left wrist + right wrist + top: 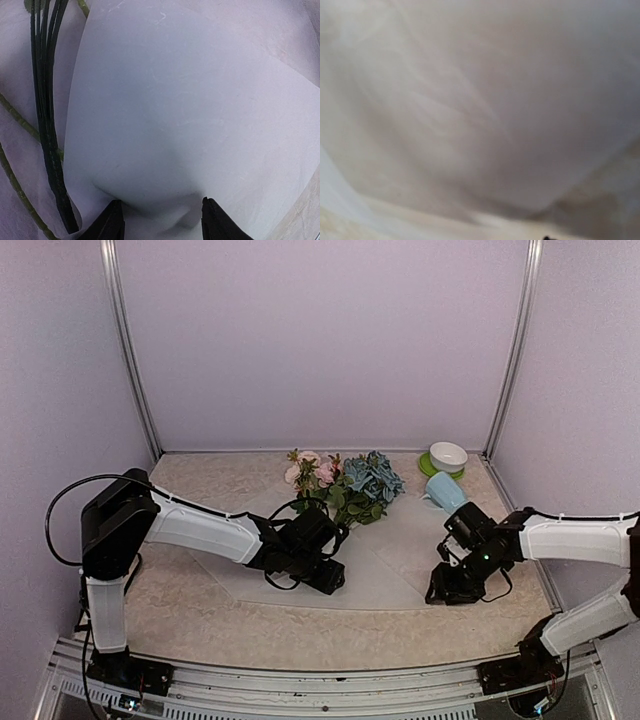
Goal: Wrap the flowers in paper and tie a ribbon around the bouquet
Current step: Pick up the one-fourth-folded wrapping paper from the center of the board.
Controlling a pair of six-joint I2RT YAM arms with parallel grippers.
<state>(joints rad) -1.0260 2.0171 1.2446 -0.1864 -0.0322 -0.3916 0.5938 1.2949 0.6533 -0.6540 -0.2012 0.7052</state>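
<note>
Nearest, a bare strip of worktop (300, 640) runs between the arm bases and the near edge of the paper (390, 565), open from left to right. Both tools sit low just past that edge, well apart, with flat paper between them.

The left tool (330, 582) is at mid-worktop. Its wrist view shows its fingers (112, 225) spread partway, with a raised hump of the paper (175, 125) between them. I cannot tell whether they squeeze it. The hump's rounded left edge drops to flat paper, and just beside it lies a bundle of dark strands (45, 110), with thin green stems (20, 120) passing under them.

The right tool (440, 592) is over the right part of the sheet. Its wrist view is all blurred white paper, so I cannot tell whether it is spread or pressed together.

Farther back, the flowers (345, 485) lie at the sheet's far end, heads toward the back wall but apart from it. To their right, a pale blue mug (445, 492) sits just beside the right wrist. Behind the mug, a white bowl (448, 454) on a green saucer fills the back right corner. Walls close in the back and both sides.
</note>
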